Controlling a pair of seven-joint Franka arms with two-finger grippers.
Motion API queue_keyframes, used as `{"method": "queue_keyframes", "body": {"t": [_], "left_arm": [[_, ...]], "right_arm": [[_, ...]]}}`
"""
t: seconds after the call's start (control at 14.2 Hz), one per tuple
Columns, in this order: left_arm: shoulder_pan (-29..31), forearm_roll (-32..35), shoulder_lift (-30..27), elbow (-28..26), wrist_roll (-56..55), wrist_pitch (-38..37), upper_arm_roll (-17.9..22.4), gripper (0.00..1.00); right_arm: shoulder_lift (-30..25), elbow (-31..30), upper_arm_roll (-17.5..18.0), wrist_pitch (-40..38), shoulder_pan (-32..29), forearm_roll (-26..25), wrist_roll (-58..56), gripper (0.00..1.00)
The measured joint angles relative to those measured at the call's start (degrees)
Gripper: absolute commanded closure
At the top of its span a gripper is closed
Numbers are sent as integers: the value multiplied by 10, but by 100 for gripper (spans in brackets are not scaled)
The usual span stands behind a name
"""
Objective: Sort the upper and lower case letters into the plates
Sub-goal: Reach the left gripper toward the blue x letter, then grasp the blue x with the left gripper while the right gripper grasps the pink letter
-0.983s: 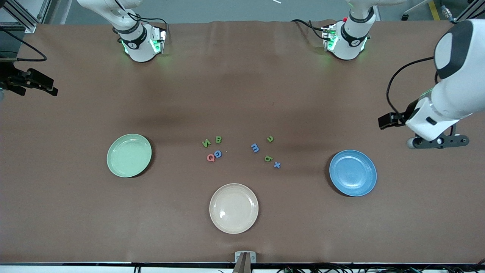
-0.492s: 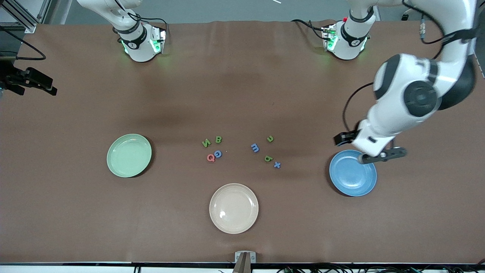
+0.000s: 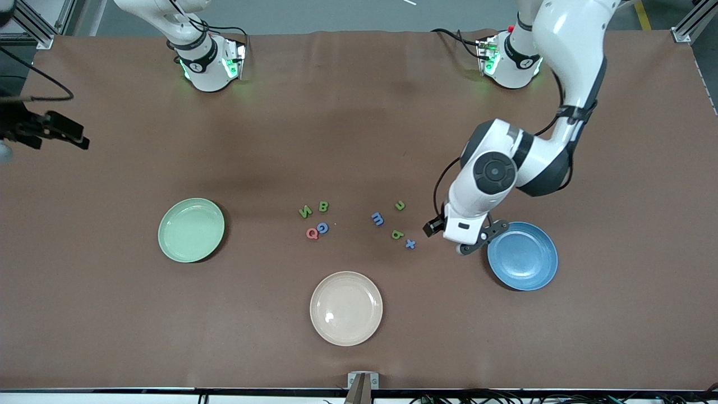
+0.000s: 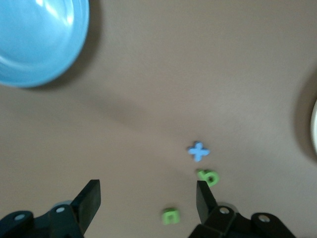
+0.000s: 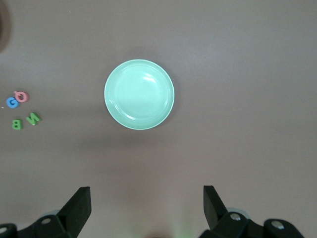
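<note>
- The only writing to read is the foam letters themselves, lying loose on the brown table in two small groups between the plates.
- Group toward the right arm's end: a green N, a green B, a red Q and a blue G; the Q and G touch.
- Group toward the left arm's end: a blue m, a green u, a green b and a blue cross-shaped piece, which may be an x or a t.
- The mint green plate sits toward the right arm's end and holds nothing.
- The blue plate sits toward the left arm's end and holds nothing.
- The cream-beige plate lies nearer the front camera than the letters and holds nothing.
- The left gripper hangs over the table at the blue plate's edge, between that plate and the blue cross; its wrist view shows the fingers apart with nothing between them, and the cross, b and u below.
- The right gripper is at the right arm's end of the table, up in the air; its wrist view shows the fingers spread wide and empty, looking down on the mint green plate.
</note>
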Motion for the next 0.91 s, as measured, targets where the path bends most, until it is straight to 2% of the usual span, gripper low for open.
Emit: {"method": "queue_keyframes", "body": {"t": [0.28,0.42,0.77,0.91], "left_arm": [[-25,3,40,7,-76,61,0,22],[-35,18,57,14,-79,73,2,26],[-44,65,116,71,-85,76,4,34],[-44,79,131,83,-85,76,5,35]], "right_arm": [[101,1,0,92,1,0,-10,0],[126,2,1,112,11,1,-1,0],[166,2,7,182,111,7,193,0],[198,1,8,229,150,48,259,0]]}}
